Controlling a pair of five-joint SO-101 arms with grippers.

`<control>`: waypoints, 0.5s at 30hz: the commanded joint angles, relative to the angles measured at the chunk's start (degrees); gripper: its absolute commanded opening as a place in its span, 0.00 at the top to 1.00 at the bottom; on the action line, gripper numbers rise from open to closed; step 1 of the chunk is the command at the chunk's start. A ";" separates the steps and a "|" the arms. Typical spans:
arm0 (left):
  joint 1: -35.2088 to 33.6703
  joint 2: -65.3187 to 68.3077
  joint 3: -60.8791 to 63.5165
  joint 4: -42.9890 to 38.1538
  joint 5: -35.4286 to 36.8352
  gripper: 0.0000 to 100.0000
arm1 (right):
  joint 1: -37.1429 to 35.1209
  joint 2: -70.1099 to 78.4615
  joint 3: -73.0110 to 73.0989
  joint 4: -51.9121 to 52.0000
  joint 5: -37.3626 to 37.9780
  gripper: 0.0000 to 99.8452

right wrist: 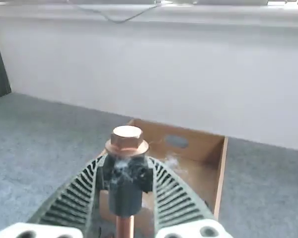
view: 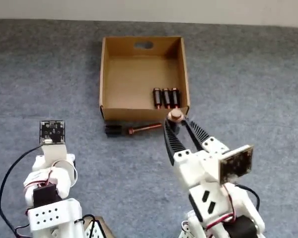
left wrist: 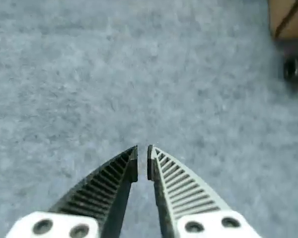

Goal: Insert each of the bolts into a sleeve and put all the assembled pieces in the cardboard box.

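Note:
My right gripper [right wrist: 126, 167] is shut on a black sleeve [right wrist: 124, 191] with a copper bolt [right wrist: 126, 139] through it, held upright. In the high view this right gripper [view: 177, 122] holds the assembled piece [view: 176, 116] just above the front wall of the cardboard box [view: 107, 74]. Three assembled pieces [view: 166, 97] lie side by side in the box's front right corner. On the carpet before the box lie a loose black sleeve [view: 113, 130] and a loose copper bolt [view: 145, 129]. My left gripper [left wrist: 142, 161] is slightly open over bare carpet, holding nothing.
The left arm [view: 49, 183] sits folded at the lower left, well away from the box. A box corner [left wrist: 288, 17] and the loose sleeve [left wrist: 295, 69] edge into the left wrist view. A pale wall [right wrist: 188, 64] stands behind the box [right wrist: 220, 163].

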State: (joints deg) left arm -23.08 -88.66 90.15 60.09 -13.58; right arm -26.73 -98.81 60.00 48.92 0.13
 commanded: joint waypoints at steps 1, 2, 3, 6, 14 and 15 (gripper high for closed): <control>-3.12 -0.13 -5.67 7.38 -5.36 0.94 | 0.84 8.92 -7.08 -0.04 -0.09 0.99; -3.74 -0.13 -6.29 8.97 -7.38 0.94 | 0.84 12.09 -8.13 -0.04 -0.09 0.99; -4.18 -0.04 -6.29 9.93 -8.88 0.94 | 0.84 15.34 -9.36 -0.04 -0.09 0.99; -4.09 -0.04 -3.30 10.02 -11.25 0.94 | 0.84 24.92 -12.53 -0.04 -0.44 0.99; -3.03 -0.04 0.84 4.48 -9.49 0.94 | 0.84 43.38 -17.98 -0.04 -0.53 0.99; -2.59 -0.04 0.84 4.48 -8.53 0.94 | 0.84 44.97 -18.51 -0.04 -0.53 0.99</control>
State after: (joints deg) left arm -26.68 -88.75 91.12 65.63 -24.04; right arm -26.55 -57.76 46.02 49.01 0.13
